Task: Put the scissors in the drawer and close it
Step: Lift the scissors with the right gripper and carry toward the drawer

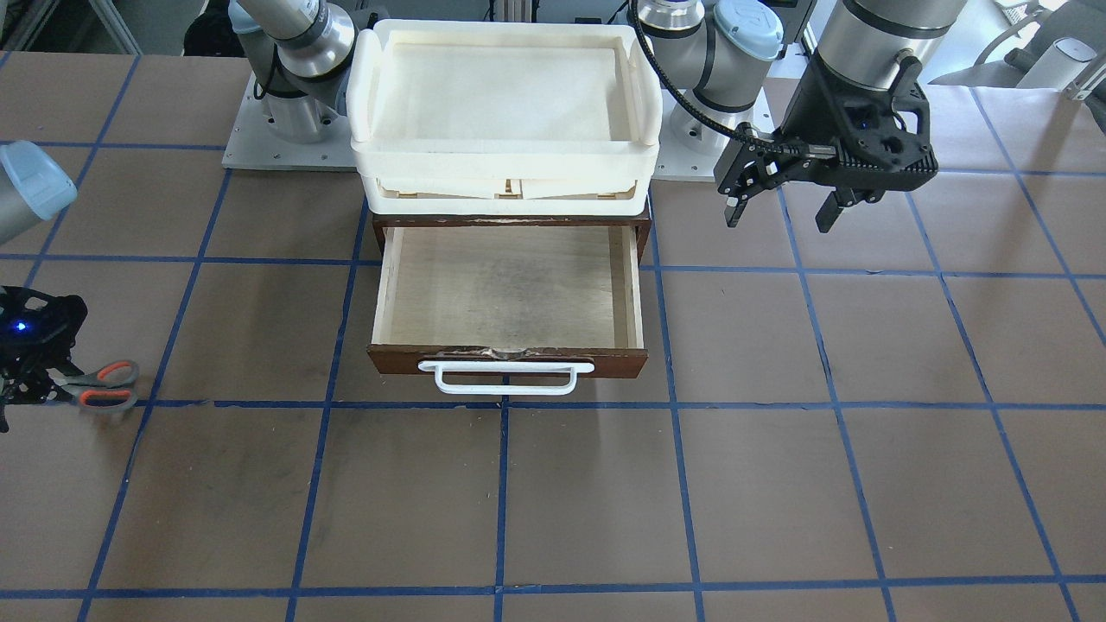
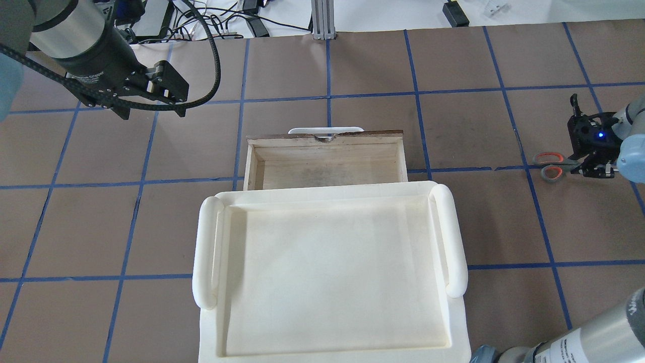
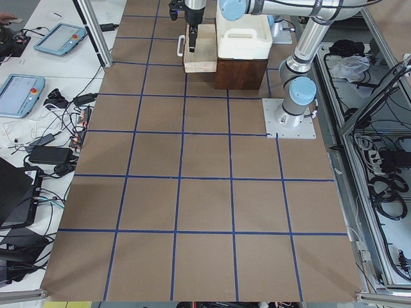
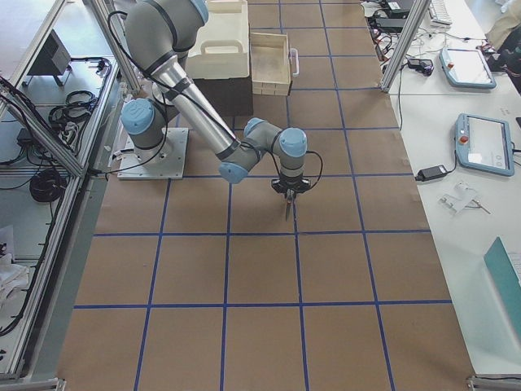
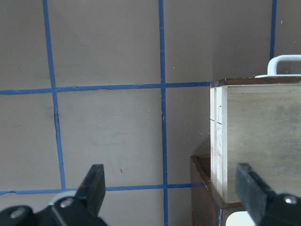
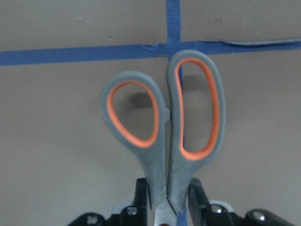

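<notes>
Pinching the scissors (image 6: 160,141) near their pivot, at the open drawer's (image 2: 327,166) 3 o'clock from overhead, the right gripper (image 6: 168,194) risks them swivelling or slipping in transit; the left gripper (image 1: 779,221) hangs open.

Cream-white tray (image 1: 505,164) atop dark cabinet (image 3: 241,74); brown table (image 1: 778,484) gridded blue tape (image 1: 501,484); teach pendant (image 4: 487,142) on side bench (image 4: 472,269).

The table (image 1: 778,484) was viewed steeply from across and from behind the robot, the drawer (image 1: 510,294) being shared by both. It was also seen lengthwise from each end, from afar, while the wrist cameras were held close, one on the scissors (image 6: 164,141)
</notes>
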`<state>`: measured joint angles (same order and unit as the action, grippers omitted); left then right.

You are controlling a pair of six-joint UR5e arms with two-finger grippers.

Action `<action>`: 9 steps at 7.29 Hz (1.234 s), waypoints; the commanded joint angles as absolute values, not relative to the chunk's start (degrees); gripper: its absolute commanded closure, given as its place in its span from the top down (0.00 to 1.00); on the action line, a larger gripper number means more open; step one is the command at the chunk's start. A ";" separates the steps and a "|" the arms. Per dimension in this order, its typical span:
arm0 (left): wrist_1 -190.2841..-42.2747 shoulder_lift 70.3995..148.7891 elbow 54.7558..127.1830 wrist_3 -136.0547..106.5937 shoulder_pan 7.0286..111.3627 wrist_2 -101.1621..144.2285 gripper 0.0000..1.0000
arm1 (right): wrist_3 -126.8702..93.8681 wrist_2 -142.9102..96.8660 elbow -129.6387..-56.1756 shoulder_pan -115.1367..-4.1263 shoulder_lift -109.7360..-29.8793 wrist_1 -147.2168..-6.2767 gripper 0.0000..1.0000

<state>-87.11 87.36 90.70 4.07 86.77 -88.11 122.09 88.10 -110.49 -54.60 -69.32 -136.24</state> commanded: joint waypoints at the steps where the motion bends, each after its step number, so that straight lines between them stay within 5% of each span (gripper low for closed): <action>1: -87.19 87.36 90.70 4.13 86.75 -88.07 1.00 | 121.29 87.89 -105.51 -54.84 -75.21 -124.89 0.00; 5: -87.45 87.28 90.79 4.22 86.84 -88.24 1.00 | 113.24 87.89 -90.11 -61.58 -84.53 -99.19 0.00; 9: -87.36 87.28 90.79 4.22 86.75 -88.42 1.00 | 89.10 87.89 -87.89 -83.17 -86.57 -95.88 0.00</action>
